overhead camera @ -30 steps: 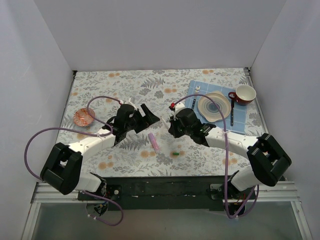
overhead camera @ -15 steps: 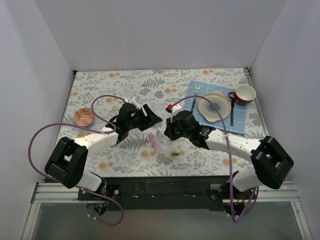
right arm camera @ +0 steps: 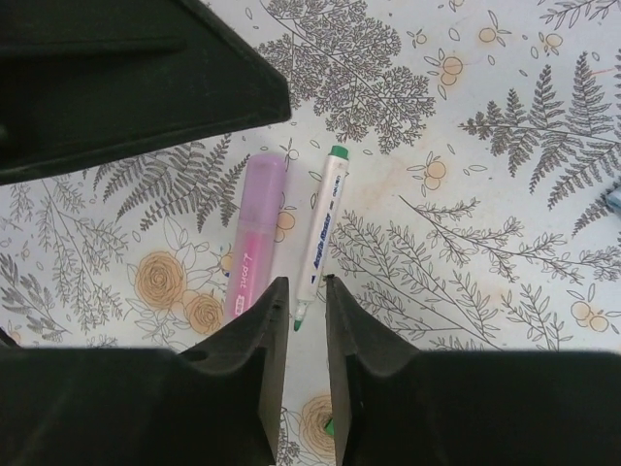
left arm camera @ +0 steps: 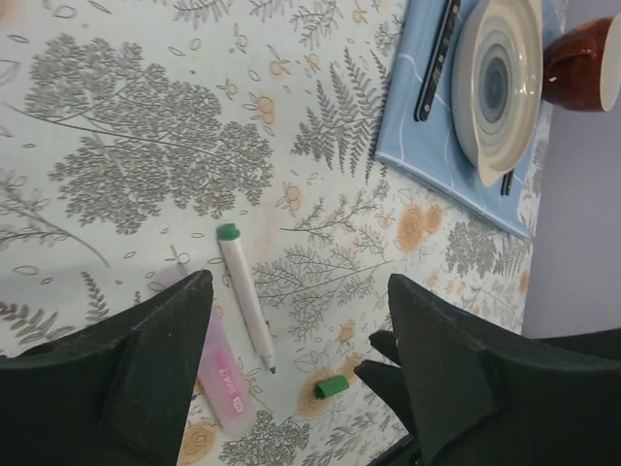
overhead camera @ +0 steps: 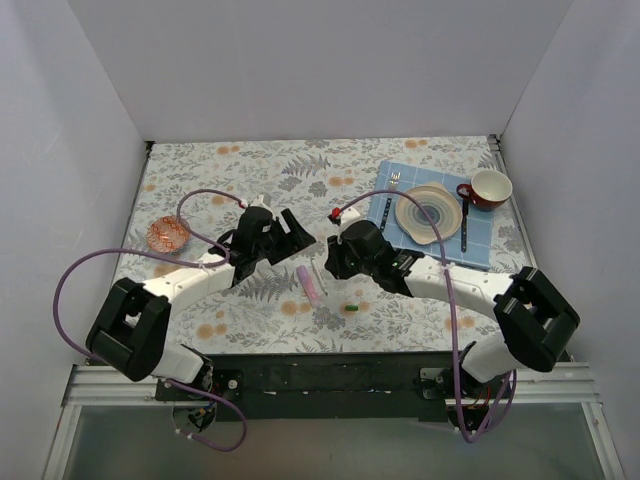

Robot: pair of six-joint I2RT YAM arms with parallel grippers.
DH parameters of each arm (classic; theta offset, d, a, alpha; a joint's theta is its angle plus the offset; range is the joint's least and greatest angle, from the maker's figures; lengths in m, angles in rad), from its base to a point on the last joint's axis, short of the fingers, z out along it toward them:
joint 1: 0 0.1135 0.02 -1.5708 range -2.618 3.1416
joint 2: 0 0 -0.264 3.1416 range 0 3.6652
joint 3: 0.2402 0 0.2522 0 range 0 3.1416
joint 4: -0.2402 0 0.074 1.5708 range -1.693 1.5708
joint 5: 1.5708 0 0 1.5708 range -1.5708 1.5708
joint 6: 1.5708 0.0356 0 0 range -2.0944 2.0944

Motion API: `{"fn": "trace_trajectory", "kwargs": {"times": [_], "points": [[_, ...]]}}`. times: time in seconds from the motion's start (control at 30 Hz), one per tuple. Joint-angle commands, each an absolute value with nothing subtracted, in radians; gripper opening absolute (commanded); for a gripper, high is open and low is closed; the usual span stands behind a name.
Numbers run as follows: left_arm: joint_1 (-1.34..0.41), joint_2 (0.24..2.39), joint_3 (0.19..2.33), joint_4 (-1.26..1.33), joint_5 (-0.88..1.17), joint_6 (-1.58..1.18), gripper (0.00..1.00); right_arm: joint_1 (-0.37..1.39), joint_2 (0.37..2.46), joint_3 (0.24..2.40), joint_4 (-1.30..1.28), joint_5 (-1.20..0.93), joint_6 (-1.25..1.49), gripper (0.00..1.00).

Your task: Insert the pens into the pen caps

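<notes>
Leafy-patterned surface (overhead camera: pixel 250 170) is carrying everything. Right fingers (right arm camera: pixel 262 369) are standing a narrow slot apart, gripping nothing, and hovering over the green tip of the white pen (right arm camera: pixel 320 228). Left fingers (left arm camera: pixel 165 359) are spreading wide, also empty, above the same patch. Just left of that pen, the pink pen (right arm camera: pixel 254 233) is lying roughly parallel. Nearer and to the right, the green cap (left arm camera: pixel 331 386) is sitting loose. Pick-up seems to be in hand: the right fingers are needing to widen, descend around the white pen and close.
</notes>
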State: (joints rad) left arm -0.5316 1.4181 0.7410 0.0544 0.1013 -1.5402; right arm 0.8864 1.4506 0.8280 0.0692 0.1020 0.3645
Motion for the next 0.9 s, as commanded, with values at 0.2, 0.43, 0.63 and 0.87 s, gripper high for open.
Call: {"fn": "trace_trajectory", "kwargs": {"times": [0.2, 0.43, 0.63, 0.87], "points": [[-0.491, 1.206, 0.749, -0.163, -0.112, -1.479, 0.82, 0.894, 1.666, 1.011, 0.002, 0.081, 0.364, 0.40], [-0.474, 1.170, 0.750, -0.219, -0.097, -1.459, 0.82, 0.931, 1.741, 1.042, -0.047, 0.132, 0.360, 0.39], [-0.466, 1.117, 0.747, -0.225, -0.091, -1.440, 0.82, 0.963, 1.776, 1.020, -0.100, 0.241, 0.356, 0.35], [-0.465, 1.112, 0.753, -0.233, -0.051, -1.327, 0.81, 0.982, 1.753, 0.966, -0.115, 0.282, 0.272, 0.07]]}}
